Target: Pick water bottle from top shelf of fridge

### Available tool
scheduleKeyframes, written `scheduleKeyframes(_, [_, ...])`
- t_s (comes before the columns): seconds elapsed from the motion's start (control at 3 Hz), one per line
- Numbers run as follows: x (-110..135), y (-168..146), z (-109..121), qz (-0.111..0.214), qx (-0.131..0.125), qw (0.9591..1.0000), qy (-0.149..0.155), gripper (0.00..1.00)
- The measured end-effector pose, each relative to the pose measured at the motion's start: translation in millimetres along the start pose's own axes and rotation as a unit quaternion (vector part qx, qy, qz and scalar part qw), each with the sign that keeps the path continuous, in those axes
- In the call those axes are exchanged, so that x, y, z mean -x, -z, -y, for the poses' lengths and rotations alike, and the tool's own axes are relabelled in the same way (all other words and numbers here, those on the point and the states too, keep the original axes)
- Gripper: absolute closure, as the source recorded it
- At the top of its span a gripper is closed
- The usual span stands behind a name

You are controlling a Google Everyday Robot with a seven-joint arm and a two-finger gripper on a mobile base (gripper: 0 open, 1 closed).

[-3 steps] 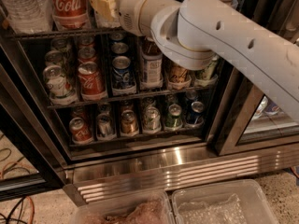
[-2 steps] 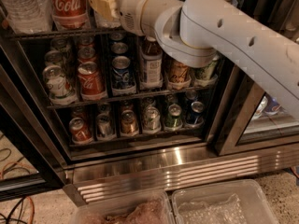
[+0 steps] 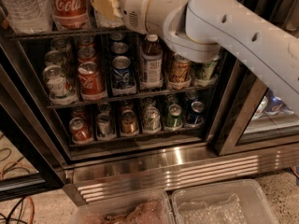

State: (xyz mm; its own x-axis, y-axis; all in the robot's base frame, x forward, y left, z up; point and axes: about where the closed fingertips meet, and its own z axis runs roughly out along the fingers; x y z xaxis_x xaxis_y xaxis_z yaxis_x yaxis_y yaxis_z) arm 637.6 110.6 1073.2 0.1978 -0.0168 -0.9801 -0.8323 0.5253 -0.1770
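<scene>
The water bottle [image 3: 23, 8], clear and ribbed, stands at the far left of the top shelf [image 3: 56, 32] of the fridge [image 3: 187, 169], cut off by the top edge of the view. A red-labelled Coca-Cola bottle [image 3: 69, 3] stands right of it. My gripper [image 3: 106, 6] is at the top shelf right of the Coca-Cola bottle, against another clear container, well apart from the water bottle. The white arm [image 3: 224, 36] comes in from the right and hides the shelf's right part.
Cans and a small bottle [image 3: 152, 62] fill the middle shelf, and more cans [image 3: 128, 122] fill the lower shelf. A dark door frame [image 3: 238, 120] stands at the right. Two clear plastic bins [image 3: 219, 204] sit on the floor in front. Cables [image 3: 14, 171] lie at the left.
</scene>
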Motion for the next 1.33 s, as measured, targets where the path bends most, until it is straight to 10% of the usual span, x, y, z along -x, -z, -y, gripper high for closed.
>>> scheduleKeyframes(0.33, [13.1, 1.9, -2.7, 0.012, 0.047, 0.9988, -0.002, 1.00])
scheduleKeyframes(1.33, [19.6, 11.1, -4.2, 0.018, 0.062, 0.9979, 0.002, 1.00])
